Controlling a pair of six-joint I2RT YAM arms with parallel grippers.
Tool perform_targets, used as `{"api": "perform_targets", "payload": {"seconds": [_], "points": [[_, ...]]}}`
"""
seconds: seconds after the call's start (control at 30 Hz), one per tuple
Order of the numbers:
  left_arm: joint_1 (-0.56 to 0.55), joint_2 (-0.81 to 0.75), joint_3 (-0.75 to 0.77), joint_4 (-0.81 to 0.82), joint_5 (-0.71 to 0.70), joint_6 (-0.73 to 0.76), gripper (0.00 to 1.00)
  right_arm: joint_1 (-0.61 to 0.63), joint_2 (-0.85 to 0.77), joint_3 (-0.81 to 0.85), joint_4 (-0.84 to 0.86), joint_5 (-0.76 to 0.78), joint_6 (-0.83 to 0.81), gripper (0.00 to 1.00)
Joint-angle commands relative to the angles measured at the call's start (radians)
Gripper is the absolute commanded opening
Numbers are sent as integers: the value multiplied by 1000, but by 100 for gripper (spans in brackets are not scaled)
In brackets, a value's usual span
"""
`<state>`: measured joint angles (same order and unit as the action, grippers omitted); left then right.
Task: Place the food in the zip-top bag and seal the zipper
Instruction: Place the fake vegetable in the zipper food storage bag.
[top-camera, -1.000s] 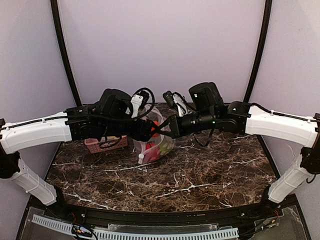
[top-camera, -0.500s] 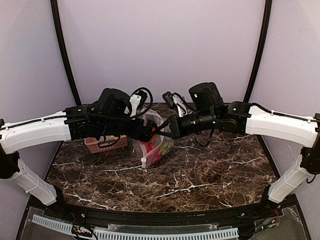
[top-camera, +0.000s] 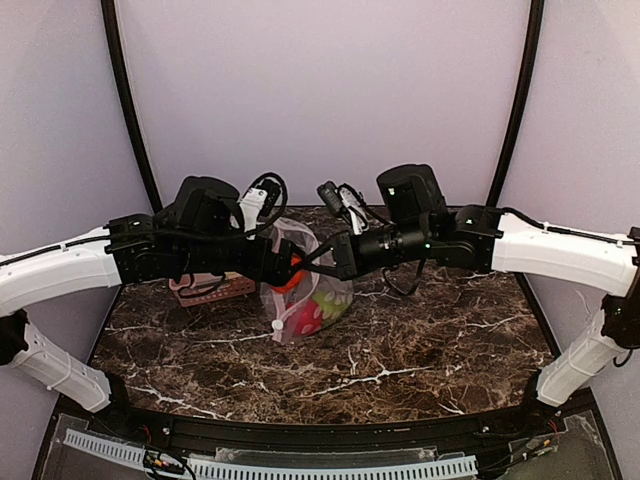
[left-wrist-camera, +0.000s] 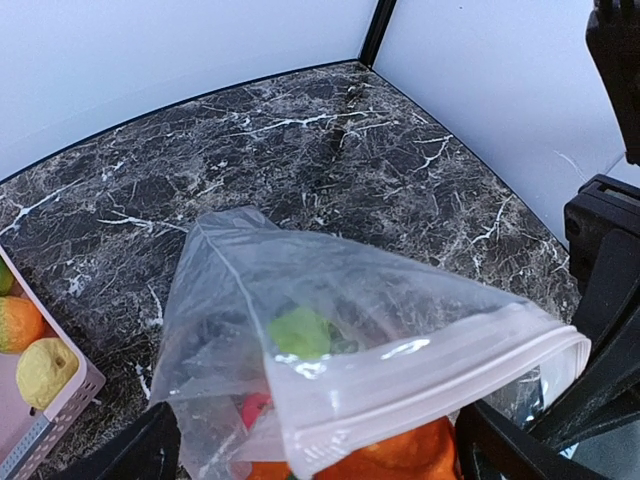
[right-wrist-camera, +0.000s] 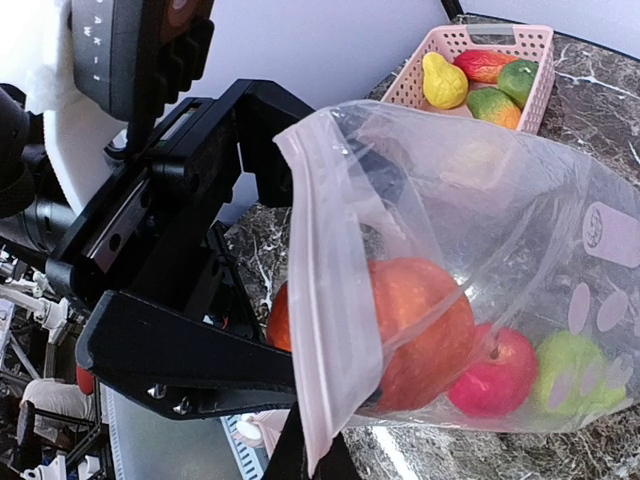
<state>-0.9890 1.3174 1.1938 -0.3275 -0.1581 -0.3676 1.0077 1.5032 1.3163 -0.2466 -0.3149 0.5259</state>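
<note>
The zip-top bag (top-camera: 318, 292) hangs over the table's middle, its mouth toward the left arm. My right gripper (right-wrist-camera: 315, 465) is shut on the bag's pink zipper (right-wrist-camera: 330, 300) strip and holds it up. My left gripper (left-wrist-camera: 320, 465) is open, its fingers (left-wrist-camera: 140, 450) wide apart on either side of the mouth. A big orange-red fruit (right-wrist-camera: 420, 330) sits just inside the mouth, touching neither finger. Deeper in the bag lie a red apple (right-wrist-camera: 490, 380) and a green fruit (right-wrist-camera: 575, 385). More food lies in the basket: a yellow pear (right-wrist-camera: 445, 80) and three others.
The pink slotted basket (top-camera: 205, 291) stands on the table at the back left, partly under the left arm. The two grippers meet close together at the bag, with the left arm's black wrist (right-wrist-camera: 190, 360) right next to the right gripper.
My left gripper has opened wide and drawn back a little to the left. The orange-red fruit now sits in the bag's mouth, and the bag sags lower. The right gripper keeps its hold.
</note>
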Motion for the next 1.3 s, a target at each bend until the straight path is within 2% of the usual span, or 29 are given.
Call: {"api": "perform_targets", "payload": {"seconds": [0.0,0.43,0.6,0.73,1.1,1.27], "points": [[-17,-86,-1,40,133,-18,97,-9,6,-3,12,58,9,0],[-18,-131,-35,46,228,-42,98,-9,-3,-14,12,66,20,0],[-18,-163,-55,33,152,-63,96,-9,-16,-24,12,75,22,0],[-16,-204,-73,1,92,-75,87,-9,-23,-29,12,76,22,0],[-16,-219,-113,-87,-6,-124,49,-10,-27,-28,13,70,22,0],[-14,-182,-122,-65,9,-128,44,-10,-28,-27,15,64,21,0]]}}
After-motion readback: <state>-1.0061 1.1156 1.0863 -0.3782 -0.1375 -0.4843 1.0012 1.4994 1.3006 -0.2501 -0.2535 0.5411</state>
